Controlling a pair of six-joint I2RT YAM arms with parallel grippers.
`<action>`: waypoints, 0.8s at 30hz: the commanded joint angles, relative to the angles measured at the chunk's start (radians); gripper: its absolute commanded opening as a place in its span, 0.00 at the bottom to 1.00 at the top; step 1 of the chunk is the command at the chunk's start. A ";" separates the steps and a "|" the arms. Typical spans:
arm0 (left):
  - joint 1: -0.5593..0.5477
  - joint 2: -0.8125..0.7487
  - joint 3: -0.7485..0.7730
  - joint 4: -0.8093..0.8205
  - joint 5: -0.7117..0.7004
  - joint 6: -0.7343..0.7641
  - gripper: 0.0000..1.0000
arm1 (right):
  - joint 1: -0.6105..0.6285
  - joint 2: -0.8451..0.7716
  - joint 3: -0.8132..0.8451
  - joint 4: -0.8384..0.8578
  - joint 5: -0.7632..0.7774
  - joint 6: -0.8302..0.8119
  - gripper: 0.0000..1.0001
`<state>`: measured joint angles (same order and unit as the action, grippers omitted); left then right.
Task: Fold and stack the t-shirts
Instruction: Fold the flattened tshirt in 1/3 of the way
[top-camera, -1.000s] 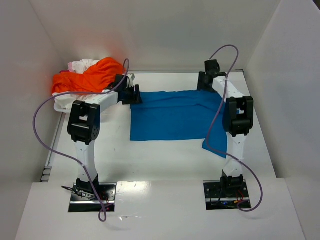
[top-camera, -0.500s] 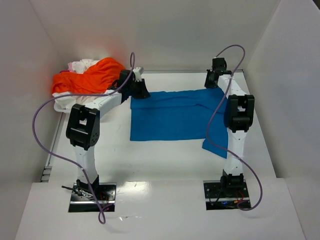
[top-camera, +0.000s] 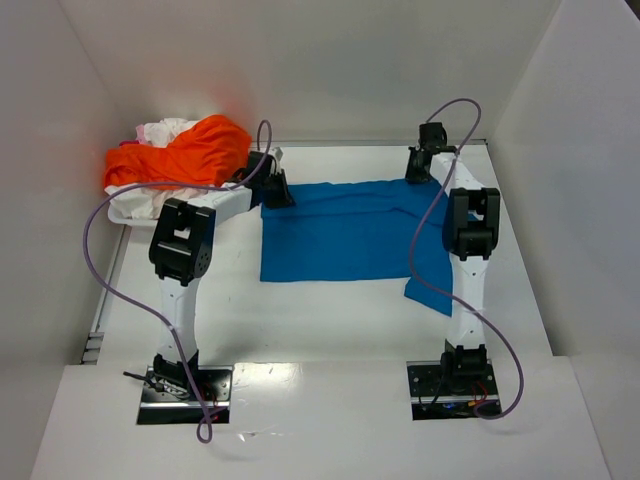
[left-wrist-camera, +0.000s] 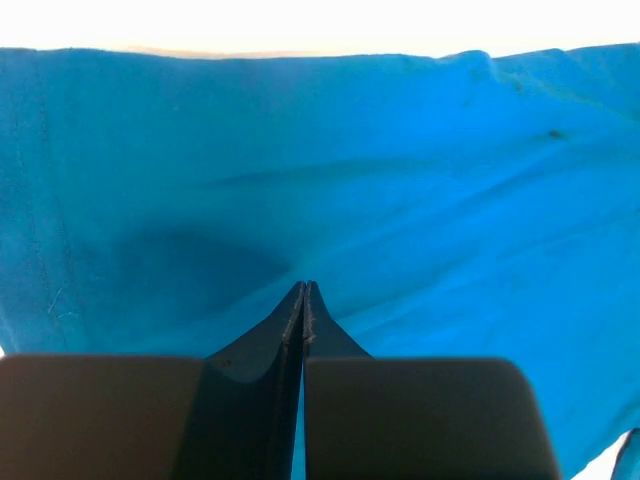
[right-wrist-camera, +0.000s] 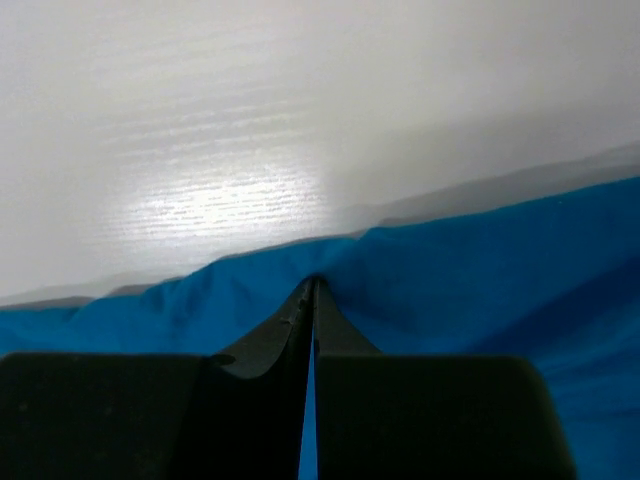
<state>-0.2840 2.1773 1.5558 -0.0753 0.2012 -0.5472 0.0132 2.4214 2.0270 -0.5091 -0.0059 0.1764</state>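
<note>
Scene: white table (top-camera: 330, 310) with white walls round it, both arms reaching to the far side.
Blue shirt (top-camera: 345, 230): spread flat mid-table, roughly a rectangle. Long creases run across its far half.
Blue shirt, near-right: a flap hangs out past the near edge, beside the right arm and partly under it.
Left gripper (top-camera: 273, 189): down at the blue shirt's far-left corner.
Left jaws: together, no gap. In the wrist view the tips show whole above the blue cloth, with none pinched between them. There is a dark shadow patch just left of the tips.
Right gripper (top-camera: 417, 170): down at the blue shirt's far-right corner, on the far edge.
Right jaws: together and clamped on the shirt's edge. In the wrist view the cloth rises to a small peak right at the tips, with bare table beyond.
Orange shirt (top-camera: 185, 152): crumpled, on top of the pile at the far-left corner, well apart from the blue shirt's body. It is just behind the left gripper.
White shirts (top-camera: 137, 205): bunched under and behind the orange shirt. Some white shows at the pile's far top and along its near-left side. I can't tell how many there are.
Folding: the blue shirt is one open layer for most of its area. None of the shirts is stacked neatly.
Cables (top-camera: 105, 290): purple, one looping off each arm, crossing over cloth in the top view.
</note>
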 joint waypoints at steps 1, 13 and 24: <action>0.002 0.006 0.021 -0.024 -0.025 -0.042 0.03 | 0.004 0.036 0.061 -0.035 0.038 -0.011 0.06; -0.007 -0.019 -0.055 -0.150 -0.160 -0.091 0.00 | -0.050 0.108 0.183 -0.086 0.098 -0.020 0.07; 0.011 -0.037 -0.074 -0.173 -0.181 -0.111 0.00 | -0.108 0.137 0.262 -0.095 0.075 -0.020 0.07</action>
<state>-0.2867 2.1609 1.5162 -0.1562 0.0647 -0.6605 -0.0708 2.5370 2.2330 -0.5865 0.0662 0.1661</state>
